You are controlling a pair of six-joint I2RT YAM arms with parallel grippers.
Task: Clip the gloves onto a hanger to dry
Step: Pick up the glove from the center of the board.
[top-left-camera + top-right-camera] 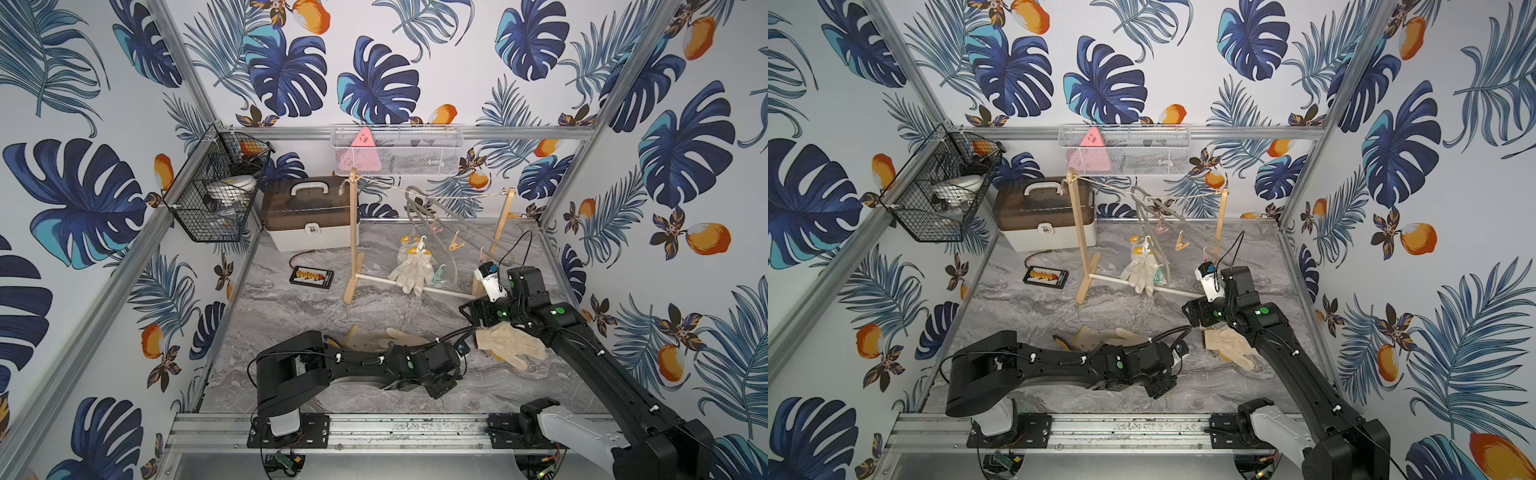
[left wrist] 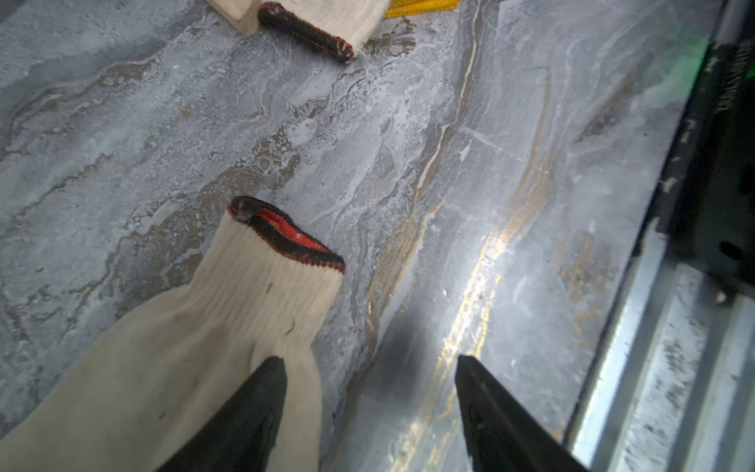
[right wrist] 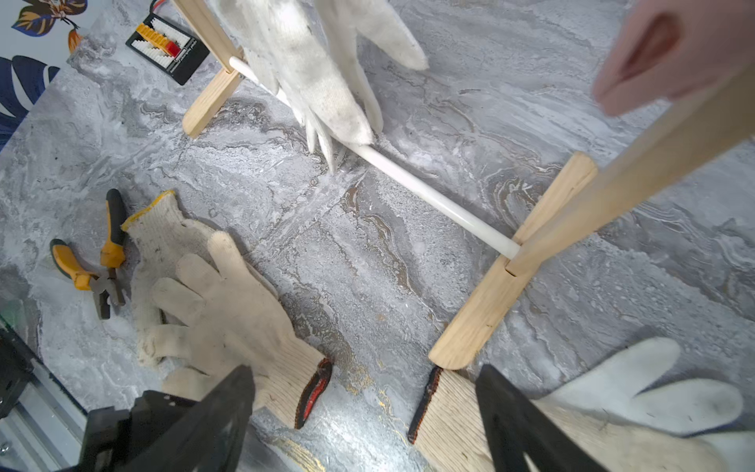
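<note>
Two cream gloves (image 1: 411, 270) hang clipped to the clear hanger (image 1: 432, 212) on the rack's string. On the table a glove with a red-black cuff (image 3: 228, 310) lies over a yellow-cuffed glove (image 3: 159, 229), partly under my left arm. Another red-black-cuffed glove (image 1: 511, 343) lies by the rack's right foot (image 3: 482, 318). My left gripper (image 2: 369, 359) is open, one finger over the glove's (image 2: 184, 347) palm and bare table between the jaws. The right gripper (image 3: 363, 370), seen in both top views (image 1: 467, 311) (image 1: 1190, 311), hovers open above the gap between the two dark cuffs.
The wooden rack (image 1: 353, 232) stands mid-table. Yellow-handled pliers (image 3: 102, 261) lie beside the left gloves. A black board (image 1: 312, 276) and a toolbox (image 1: 309, 212) sit at the back left. A black wire basket (image 1: 212, 199) and a white mesh basket (image 1: 395, 149) hang on the walls.
</note>
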